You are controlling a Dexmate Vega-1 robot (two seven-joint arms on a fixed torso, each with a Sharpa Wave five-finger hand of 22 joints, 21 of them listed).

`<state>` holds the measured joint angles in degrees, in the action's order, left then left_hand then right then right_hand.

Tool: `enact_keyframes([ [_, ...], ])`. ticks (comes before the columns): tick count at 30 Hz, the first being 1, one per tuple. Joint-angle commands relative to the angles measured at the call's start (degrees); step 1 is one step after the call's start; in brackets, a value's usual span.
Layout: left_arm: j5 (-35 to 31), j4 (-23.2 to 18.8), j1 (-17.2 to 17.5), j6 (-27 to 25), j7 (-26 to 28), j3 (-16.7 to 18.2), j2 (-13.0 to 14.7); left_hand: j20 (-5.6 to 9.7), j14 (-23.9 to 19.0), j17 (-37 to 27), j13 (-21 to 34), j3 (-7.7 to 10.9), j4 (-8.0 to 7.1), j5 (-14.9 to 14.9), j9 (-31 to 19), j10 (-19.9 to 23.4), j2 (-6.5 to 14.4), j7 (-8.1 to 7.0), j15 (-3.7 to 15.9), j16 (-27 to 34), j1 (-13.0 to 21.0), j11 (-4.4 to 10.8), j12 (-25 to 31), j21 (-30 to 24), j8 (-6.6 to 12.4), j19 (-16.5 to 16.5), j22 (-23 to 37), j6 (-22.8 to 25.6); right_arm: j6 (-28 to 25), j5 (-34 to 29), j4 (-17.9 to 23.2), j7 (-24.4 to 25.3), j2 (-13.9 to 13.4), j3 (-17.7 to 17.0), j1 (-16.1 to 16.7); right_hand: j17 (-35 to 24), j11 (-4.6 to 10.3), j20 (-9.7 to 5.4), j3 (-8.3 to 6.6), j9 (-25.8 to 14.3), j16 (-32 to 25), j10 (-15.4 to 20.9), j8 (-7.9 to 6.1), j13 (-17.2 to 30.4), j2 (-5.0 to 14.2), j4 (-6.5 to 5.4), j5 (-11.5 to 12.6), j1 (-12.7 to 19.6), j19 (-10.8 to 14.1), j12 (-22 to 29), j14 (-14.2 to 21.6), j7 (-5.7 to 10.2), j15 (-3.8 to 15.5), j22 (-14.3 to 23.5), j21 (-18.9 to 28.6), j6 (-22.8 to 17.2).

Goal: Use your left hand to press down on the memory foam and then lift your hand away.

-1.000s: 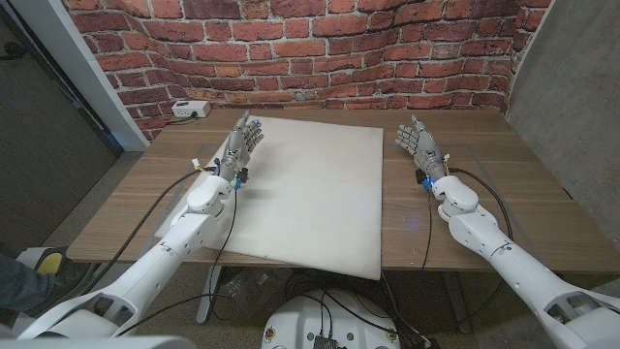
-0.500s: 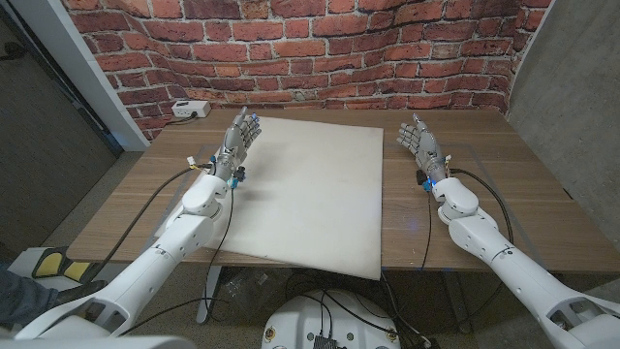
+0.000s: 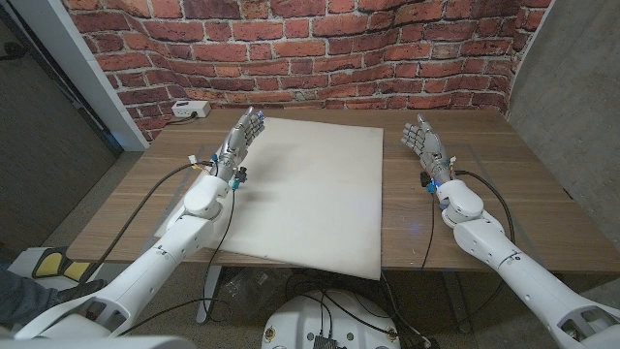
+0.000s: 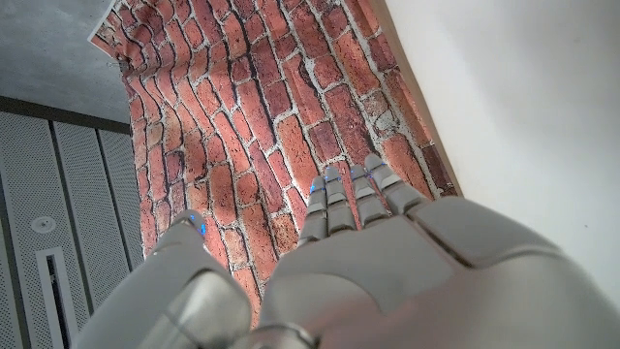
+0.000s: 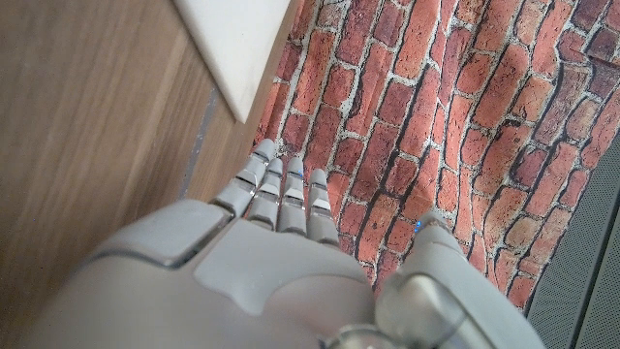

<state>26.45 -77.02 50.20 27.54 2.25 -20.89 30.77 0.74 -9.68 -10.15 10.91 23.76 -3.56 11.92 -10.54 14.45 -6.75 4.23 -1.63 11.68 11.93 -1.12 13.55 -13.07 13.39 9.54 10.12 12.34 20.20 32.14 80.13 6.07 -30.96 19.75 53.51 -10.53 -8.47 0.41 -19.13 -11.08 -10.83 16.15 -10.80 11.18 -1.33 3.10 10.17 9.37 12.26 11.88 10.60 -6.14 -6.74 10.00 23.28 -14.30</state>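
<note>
Two hands show above the wooden surface (image 3: pixel 542 184), one on each side of the memory foam (image 3: pixel 310 189). The foam is a large, pale, flat sheet lying across the middle of the surface, its far edge near the brick wall (image 3: pixel 320 48) at 12 o'clock and its near right corner reaching over the surface's front edge at about 4 to 5 o'clock.

The left hand (image 3: pixel 240 141) is at about 10 o'clock from the foam's centre, over the sheet's far left corner. Its fingers (image 3: pixel 254 122) are straight, close side by side and hold nothing, pointing toward the wall. The hand is raised and does not touch the foam. In the left wrist view the same hand (image 4: pixel 387 262) reaches toward the bricks with the pale sheet (image 4: pixel 523 87) alongside it.

The right hand (image 3: pixel 428 147) is at about 2 o'clock from the foam's centre, just beside the sheet's right edge and over bare wood. Its fingers are extended, a little apart, and grip nothing. The right wrist view shows this hand (image 5: pixel 262 252) above the wood grain, with a corner of the foam (image 5: pixel 237 39) ahead of it.

One small white box (image 3: pixel 190 110) lies at the far left of the surface, near the wall.
</note>
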Motion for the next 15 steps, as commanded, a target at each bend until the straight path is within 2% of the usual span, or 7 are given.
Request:
enact_keyframes([
  [1,-10.2,-1.4,0.1,1.3,7.0,-1.3,0.4,-0.05,-1.6,-0.2,0.1,0.12,0.67,0.3,-0.2,1.6,0.0,0.09,0.17,0.3,0.8,0.48,0.4,-0.3,0.48,1.0,0.1,1.4,0.0,-0.2,2.1,0.9,-1.0,-0.7,1.8,-0.1,-0.1,0.08,-0.04,-0.1,-0.2,0.3,0.12,0.0,0.1,0.17,0.2,0.5,0.5,0.2,0.4,-0.06,0.06,0.2,-0.4,0.2],
  [5,-14.2,-2.8,0.4,0.2,9.7,-1.7,1.2,0.0,-2.0,-0.2,0.1,0.13,0.78,0.3,-0.2,2.0,0.2,-0.11,0.15,0.3,1.1,0.35,0.4,-0.4,0.54,1.4,0.1,1.9,-0.1,-0.2,2.7,1.3,-1.2,-0.9,2.3,-0.1,0.0,0.06,-0.02,0.0,-0.2,0.3,0.16,0.0,0.09,0.22,0.2,0.5,0.6,0.2,0.4,-0.2,0.06,0.2,-0.5,0.4],
  [8,-17.0,-4.0,0.6,-1.1,11.4,-2.0,1.8,-0.09,-2.3,-0.2,0.1,0.15,0.85,0.3,-0.2,2.4,0.2,-0.13,0.27,0.3,1.3,0.53,0.5,-0.3,0.56,1.5,0.1,2.2,-0.8,-0.1,3.6,1.7,-1.6,-1.2,2.8,-0.1,0.01,0.04,-0.01,0.0,-0.2,0.3,0.16,-0.1,0.14,0.3,0.2,0.5,0.7,0.2,0.5,-1.17,0.04,0.2,-0.6,0.7],
  [15,-21.1,-4.8,0.5,-2.2,13.1,-3.1,2.5,-0.28,-3.2,-0.2,0.1,0.21,1.02,0.4,-0.2,3.1,0.5,-0.17,0.43,0.4,1.7,0.58,0.5,-0.3,0.68,1.8,0.1,3.1,-1.0,0.1,3.9,1.5,-2.0,-1.4,3.0,-0.1,-0.02,0.03,0.03,0.0,-0.2,0.3,0.04,-0.1,0.15,0.39,0.2,0.5,0.9,0.3,0.6,-1.79,0.05,0.2,-0.7,0.6],
])
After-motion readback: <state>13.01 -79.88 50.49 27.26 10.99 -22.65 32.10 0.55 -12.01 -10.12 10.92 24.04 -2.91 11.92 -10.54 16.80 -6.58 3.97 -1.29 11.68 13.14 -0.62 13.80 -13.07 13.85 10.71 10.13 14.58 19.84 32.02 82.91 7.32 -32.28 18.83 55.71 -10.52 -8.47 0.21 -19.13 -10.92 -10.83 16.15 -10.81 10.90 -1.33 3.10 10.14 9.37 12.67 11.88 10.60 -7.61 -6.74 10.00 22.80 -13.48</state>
